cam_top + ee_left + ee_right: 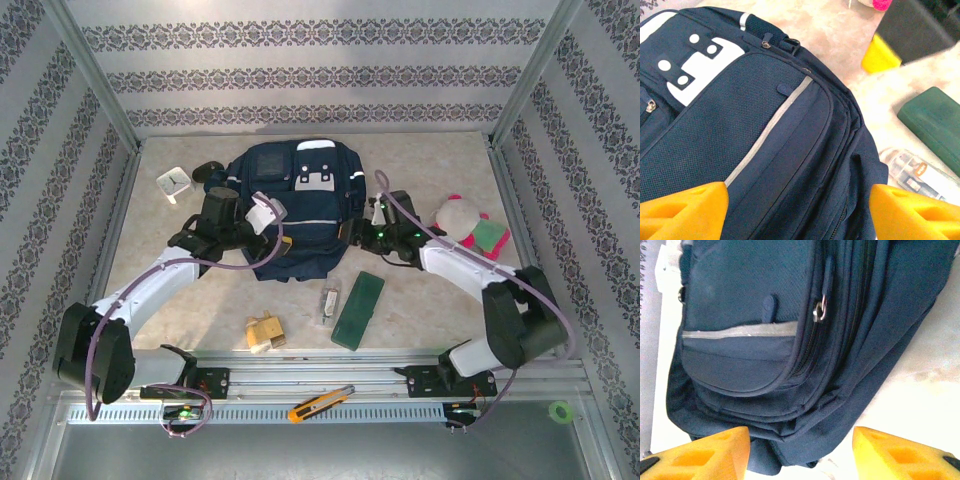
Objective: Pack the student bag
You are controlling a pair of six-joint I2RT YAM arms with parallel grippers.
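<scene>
Between left gripper (799, 192) and right gripper (801, 432), student bag (295, 215) lies flat on table (430, 320), front up. Both grippers released, fingers spread, holding nothing. Left over bag's front pocket, right at bag's right edge. Green case (358, 310) near bag, arm side.

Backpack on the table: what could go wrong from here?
The student bag looks zipped, and its small zipper pull is easy to miss, so the open right tool might pinch fabric instead. Tugging could also slide the bag into the green case nearby.
</scene>
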